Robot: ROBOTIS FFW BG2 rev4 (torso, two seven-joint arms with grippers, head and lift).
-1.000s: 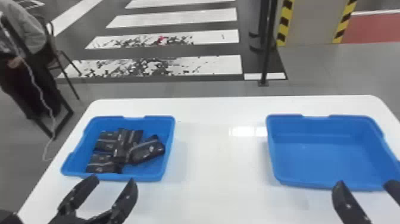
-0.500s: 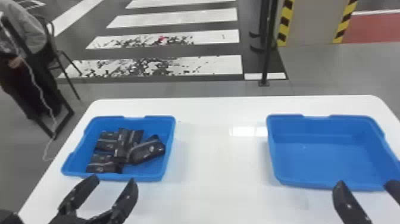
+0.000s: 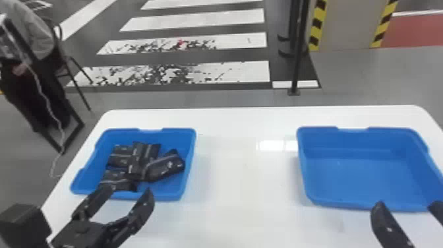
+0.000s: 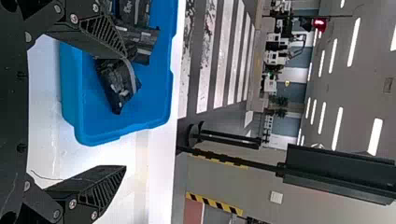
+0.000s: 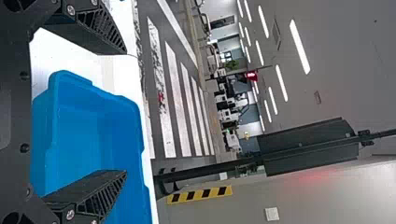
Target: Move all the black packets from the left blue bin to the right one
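Several flat, shiny black packets [image 3: 164, 167] lie in a loose heap inside the shallow blue plastic bin on the left [image 3: 161, 197], some of them partly over others, so their exact number I cannot tell. Because the packets overlap, a top one, such as the packet slanting near the bin's inner right side, seems to be the more reasonable first choice; one from below could drag its neighbours. The second blue plastic bin [image 3: 362, 178] sits well apart on the same white counter [image 3: 244, 198], probably so that each arm has one bin in front of it. The black left gripper [image 3: 129, 192] is at the near edge of the left bin, its two fingers apart and with nothing between them, which suits a descent around a packet. The black right gripper [image 3: 407, 205] is at the near side of the right bin, its fingers also apart and holding nothing. In my judgement, the work is at its beginning, since all the packets that I can see lie in the left bin. The next move asks the left gripper to go forward and down over the heap, then to close gently, as the packets look soft and may slip or fold.
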